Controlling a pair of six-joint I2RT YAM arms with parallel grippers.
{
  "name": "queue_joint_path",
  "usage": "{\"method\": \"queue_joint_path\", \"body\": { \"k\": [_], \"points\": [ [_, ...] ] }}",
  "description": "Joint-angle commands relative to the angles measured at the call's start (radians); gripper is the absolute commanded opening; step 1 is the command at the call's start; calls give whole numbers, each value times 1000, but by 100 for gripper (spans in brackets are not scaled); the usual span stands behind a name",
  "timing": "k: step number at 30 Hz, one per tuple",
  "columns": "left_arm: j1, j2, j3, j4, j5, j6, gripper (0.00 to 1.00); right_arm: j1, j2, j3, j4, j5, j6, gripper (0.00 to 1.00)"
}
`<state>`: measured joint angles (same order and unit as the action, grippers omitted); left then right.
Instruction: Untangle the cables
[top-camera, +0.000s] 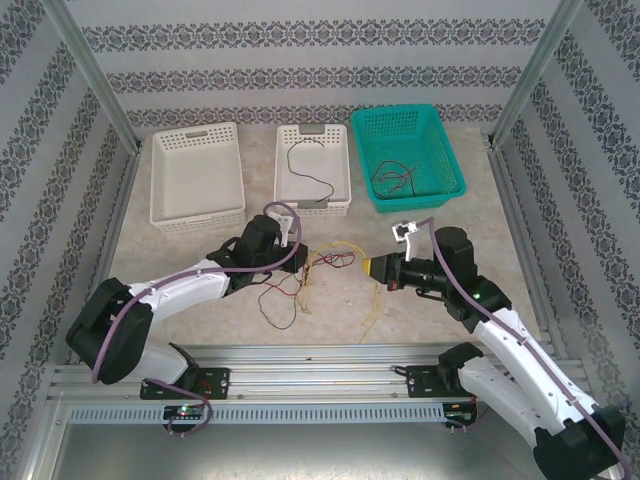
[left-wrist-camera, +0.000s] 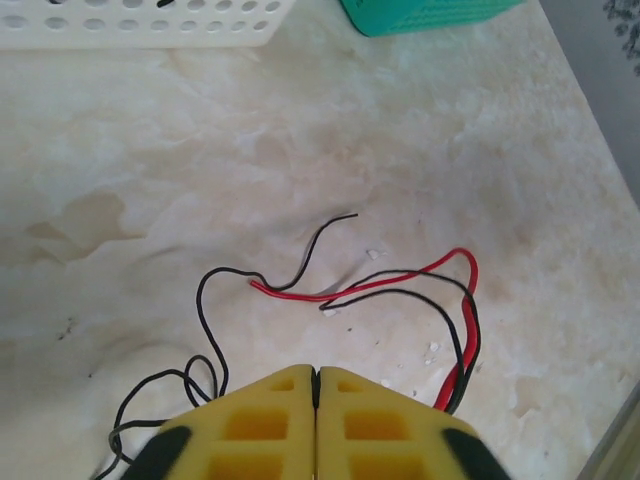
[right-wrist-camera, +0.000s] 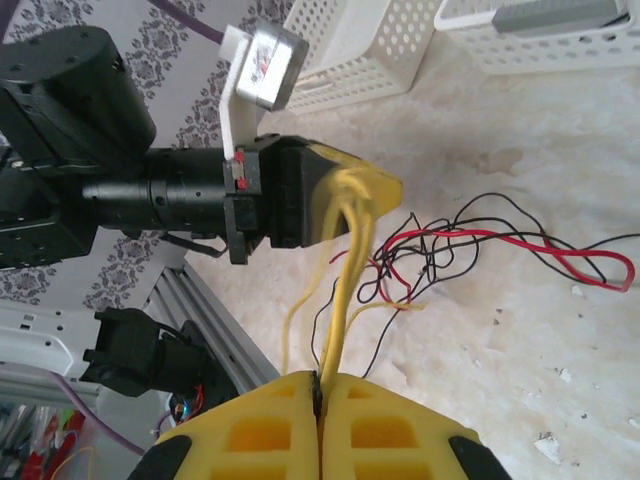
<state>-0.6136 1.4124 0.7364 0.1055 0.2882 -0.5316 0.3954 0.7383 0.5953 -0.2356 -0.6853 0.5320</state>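
The cables (top-camera: 330, 262) lie tangled on the table between my two grippers. My right gripper (top-camera: 372, 268) (right-wrist-camera: 320, 378) is shut on yellow cables (right-wrist-camera: 340, 290). These yellow strands stretch straight up to the fingertips of my left gripper (right-wrist-camera: 385, 188), which is shut (left-wrist-camera: 316, 372) (top-camera: 305, 258). Ahead of the left fingers a red cable (left-wrist-camera: 400, 280) and black cables (left-wrist-camera: 210, 330) sprawl loose on the table. In the right wrist view a red loop (right-wrist-camera: 560, 250) lies to the right of the knot.
Three baskets stand at the back. The left one is a white basket (top-camera: 160, 175). A second white basket (top-camera: 284, 165) holds a dark wire (top-camera: 310, 170). The teal basket (top-camera: 450, 150) holds more wires (top-camera: 395, 178). An aluminium rail (top-camera: 320, 360) runs along the near edge.
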Motion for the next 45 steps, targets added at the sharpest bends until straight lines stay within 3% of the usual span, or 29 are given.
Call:
{"method": "queue_joint_path", "body": {
  "k": [1,8,10,13,14,18,29,37,45],
  "points": [
    [6,-4,-29,32,38,-14,0,-2,-54,15,35,35,27,0],
    [19,-34,-88,97,55,-55,2,-30,-103,46,50,90,57,0],
    [30,-71,-96,120,71,-77,11,-33,-81,54,45,86,48,0],
    [42,-157,-108,159,93,-112,42,-31,-59,48,51,85,49,0],
    [45,-195,-117,176,92,-125,48,-32,-59,43,52,96,51,0],
    [63,-359,-154,223,64,-168,63,-38,-67,12,100,104,73,0],
    [77,-545,-197,147,70,-171,70,-47,-44,-8,176,53,116,0],
    [85,-467,-189,223,136,-198,70,-39,-35,-23,223,-15,129,0],
    [115,-486,-196,273,153,-234,70,-21,-29,-34,213,-26,111,0]
  ]
}}
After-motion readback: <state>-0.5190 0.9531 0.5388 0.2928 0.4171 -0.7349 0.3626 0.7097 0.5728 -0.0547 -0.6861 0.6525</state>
